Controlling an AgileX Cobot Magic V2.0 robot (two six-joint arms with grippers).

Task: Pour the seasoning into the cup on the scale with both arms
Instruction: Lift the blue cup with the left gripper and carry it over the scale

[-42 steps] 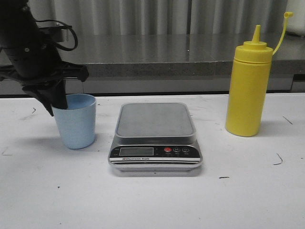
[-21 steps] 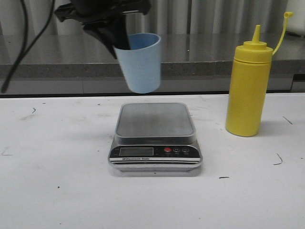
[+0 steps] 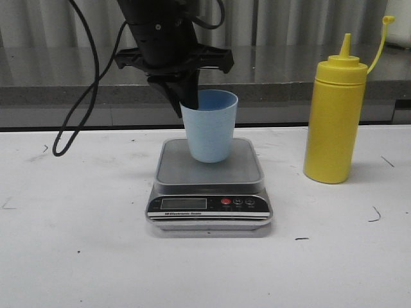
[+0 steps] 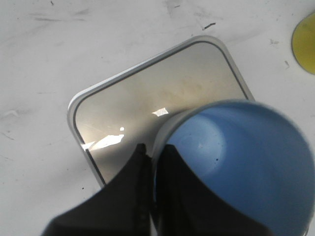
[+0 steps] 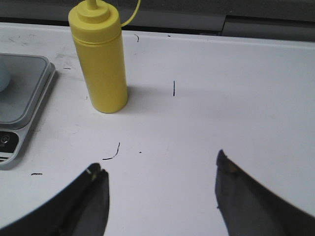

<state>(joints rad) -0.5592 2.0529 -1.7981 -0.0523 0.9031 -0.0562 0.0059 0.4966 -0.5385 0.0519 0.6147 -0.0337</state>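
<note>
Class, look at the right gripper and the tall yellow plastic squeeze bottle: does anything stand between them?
Nothing visible does. In the right wrist view, only bare white table lies between the open right gripper and the tall yellow plastic squeeze bottle; the silver scale sits off to one side.

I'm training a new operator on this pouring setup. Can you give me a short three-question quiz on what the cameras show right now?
1. True or false: the left gripper is shut on the rim of the cup.
2. Which is taller, the cup or the seasoning bottle?
3. The right gripper is: A) holding the bottle, B) open and empty, C) pressing the scale.

Key: 1 true; 2 the seasoning bottle; 3 B.
</note>
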